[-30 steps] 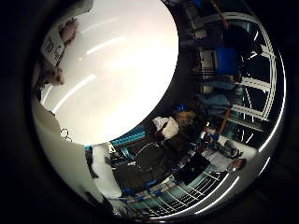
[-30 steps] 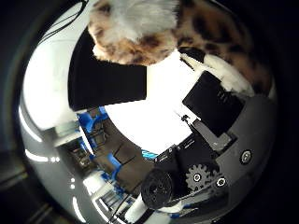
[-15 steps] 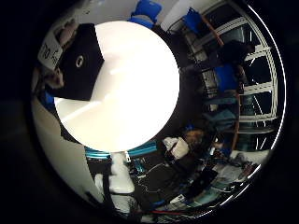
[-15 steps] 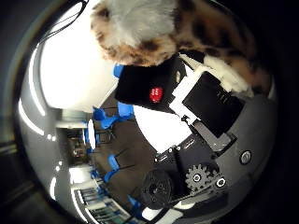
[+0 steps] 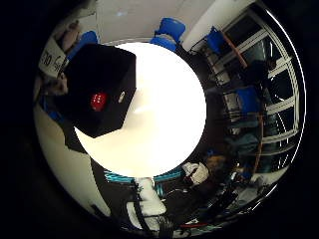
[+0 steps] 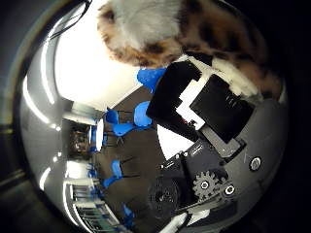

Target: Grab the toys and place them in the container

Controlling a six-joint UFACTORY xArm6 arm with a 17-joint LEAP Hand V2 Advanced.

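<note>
I saw a fluffy leopard-spotted plush toy (image 6: 194, 34), its fur soft and shaggy, against the hard white and black plastic hand (image 6: 214, 116). The round white table (image 5: 164, 124) looked smooth and glossy. On it, the black box-shaped container (image 5: 99, 89) looked matt, apparently cloth.

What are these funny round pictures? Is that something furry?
These come from two tiny cameras set in the palm of a robot hand, one by its thumb and one by its little finger. Their lenses see very wide, so everything looks bent into a circle. The white and black blocks and the little gear wheel are parts of the hand itself. Yes, the furry spotted thing is a plush toy, very close to the palm; the fingers seem to be holding it. The other camera looks out at a round white table with a black box on it, probably where toys go.
</note>
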